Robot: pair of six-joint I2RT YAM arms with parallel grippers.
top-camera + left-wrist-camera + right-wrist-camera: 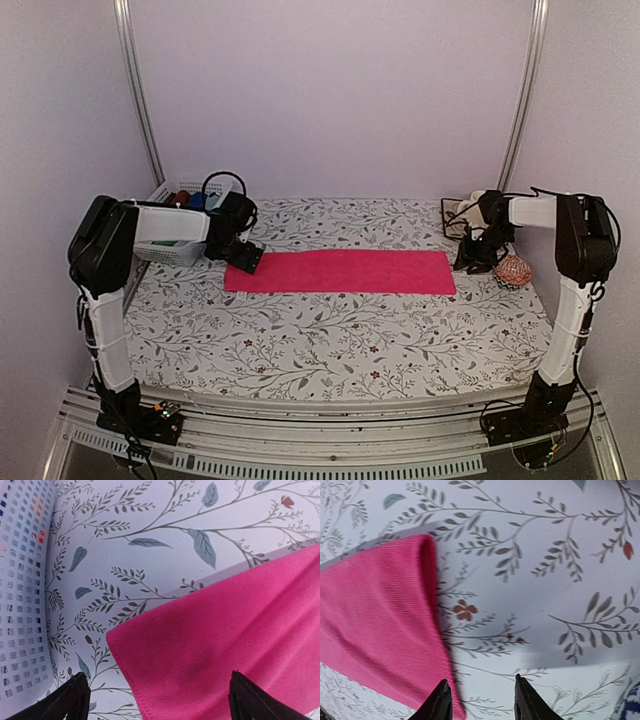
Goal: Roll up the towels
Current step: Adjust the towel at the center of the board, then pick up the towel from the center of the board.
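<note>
A: What is the surface (330, 335) like?

B: White, printed all over with grey-green leafy sprigs and small red flowers. Pale lilac walls (330, 90) close it in on three sides, and two metal rails (140, 90) climb the back corners.

A: And the pink towel (340, 272)?

B: Spread flat in a long strip, reaching from the left fingers (246, 259) to the right fingers (478, 262). One short end lies under the left pair, its corner between them. The other end's edge lies just below the right pair, by the inner finger.

A: Is either pair gripping?

B: No. The left fingers are spread wide over the cloth. The right ones stand partly apart with nothing clamped between them.

A: Anything else close by?

B: A white perforated basket (165, 250) just outside the left fingers, and a stack of round patterned bowls, the top one red-orange, just outside the right ones.
</note>
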